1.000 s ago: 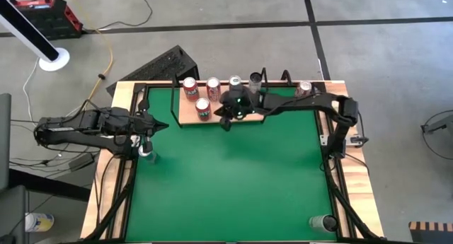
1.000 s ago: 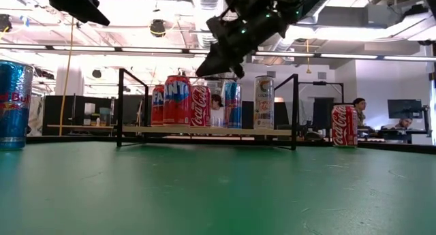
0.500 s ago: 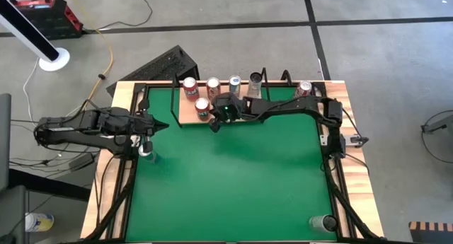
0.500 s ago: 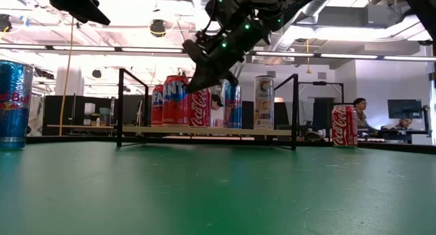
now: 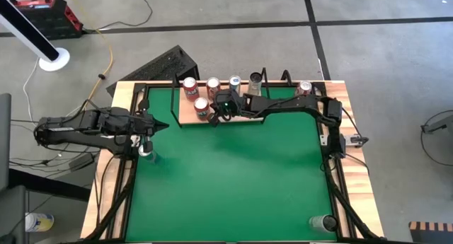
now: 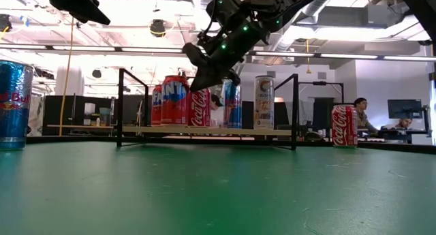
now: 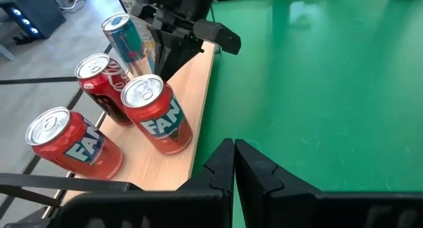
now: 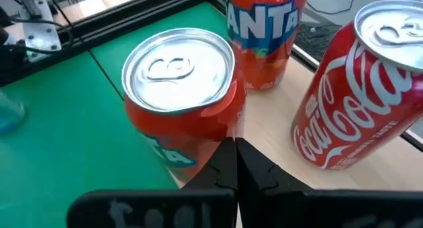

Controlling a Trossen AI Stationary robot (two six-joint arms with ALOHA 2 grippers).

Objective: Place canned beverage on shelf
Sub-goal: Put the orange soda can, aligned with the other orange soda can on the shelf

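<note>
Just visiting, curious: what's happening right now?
Right end effector shut, empty, above shelf. Left end effector shut, parked table-left. Fanta can right beside the right one.

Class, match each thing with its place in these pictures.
Things:
1 right gripper
2 left gripper
3 tall pale can
4 lone Coca-Cola can

Places:
A on the shelf, at its right end
B on the table, beyond the shelf's right end
C beside the shelf's front Fanta can
D near the table's left edge

Pairs: 1-C, 2-D, 3-A, 4-B
</note>
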